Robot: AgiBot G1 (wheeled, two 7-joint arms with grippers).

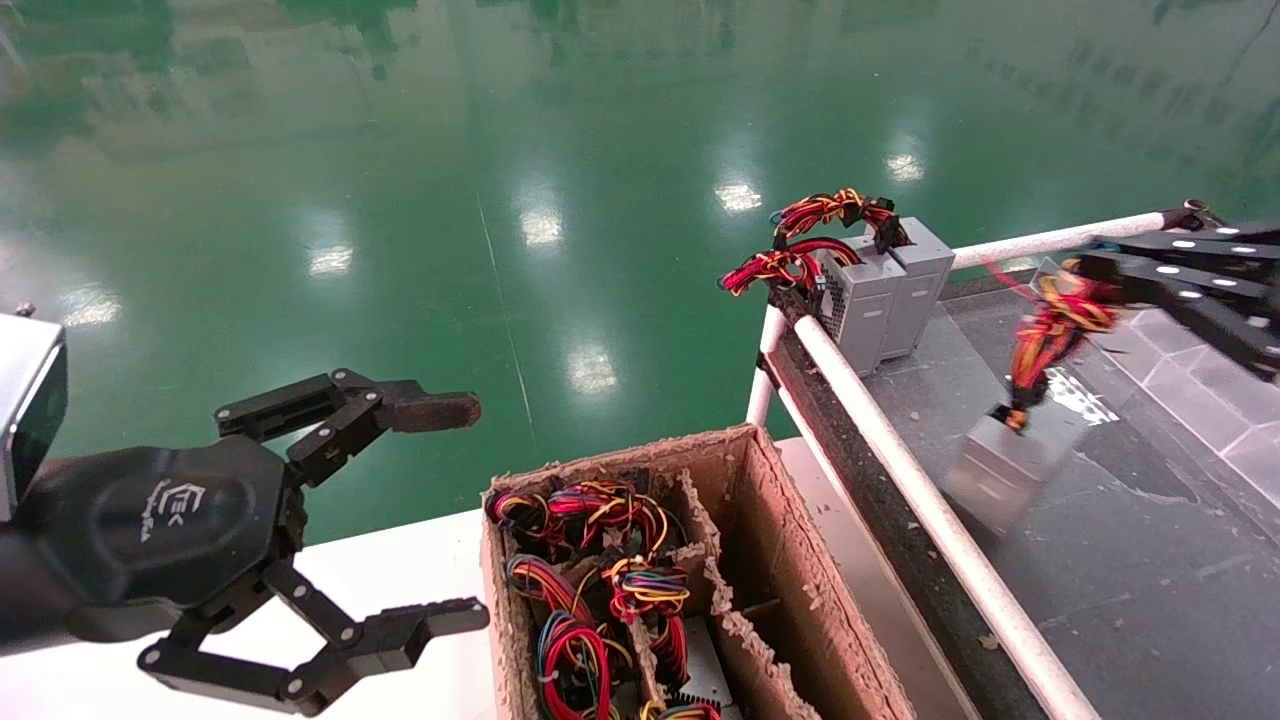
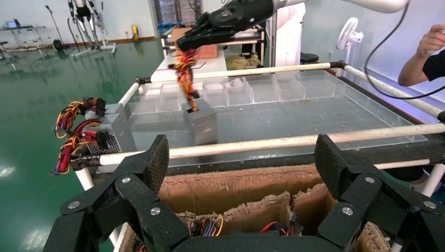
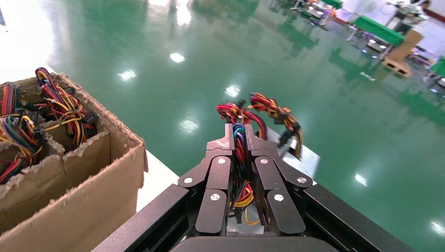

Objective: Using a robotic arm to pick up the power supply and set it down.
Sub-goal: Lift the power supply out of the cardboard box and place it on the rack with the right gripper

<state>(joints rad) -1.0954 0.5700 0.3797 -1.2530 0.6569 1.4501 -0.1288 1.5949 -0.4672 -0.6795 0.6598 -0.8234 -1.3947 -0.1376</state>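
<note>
- Right wrist view: right claw (image 3: 240,137) clenched on the power supply's wires (image 3: 240,157); box at left.
- Head view: power supply (image 1: 1000,462) hangs above the surface (image 1: 1120,560); left claw (image 1: 440,510) released.

Right gripper (image 1: 1075,272) dangles power supply (image 1: 1005,465) by its wires.

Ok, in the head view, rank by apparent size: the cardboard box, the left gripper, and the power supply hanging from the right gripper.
1. Cardboard box.
2. Left gripper, open beside the box; it is close to the camera, which inflates it.
3. Power supply, hanging by its wires from the right gripper.
</note>
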